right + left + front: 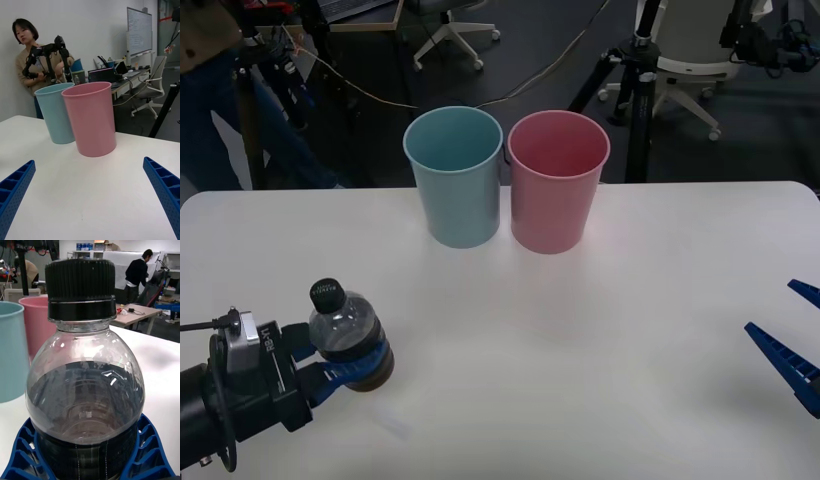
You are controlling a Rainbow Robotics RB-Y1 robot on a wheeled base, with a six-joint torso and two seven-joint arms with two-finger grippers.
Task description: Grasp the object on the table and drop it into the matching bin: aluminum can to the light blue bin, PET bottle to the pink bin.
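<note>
White and smooth, the bench [600, 330] fills most of the front view, with office chairs, tripod legs and cables on the dark floor beyond its far edge. At upper centre of that frame the light blue bin [454, 175] and the pink bin [557, 180] stand upright just beside each other, blue to the left, both open mouths showing.

At lower left the left end effector [348, 362] is clenched on the PET bottle [346, 330], its blue ribbed fingers [148, 450] wrapping the dark lower part. The bottle is held upright in the air, well apart from both bins. Its black cap [327, 294] carries pale print on top, too small to read. In the left wrist view the cap's ridged side shows no legible writing, and a faint embossed mark on the clear wall cannot be made out; the bottle's base is cut off at the frame edge.

At lower right of the front view the right end effector [805, 335] rests released, fingers spread wide, partly cut off by the frame edge.
</note>
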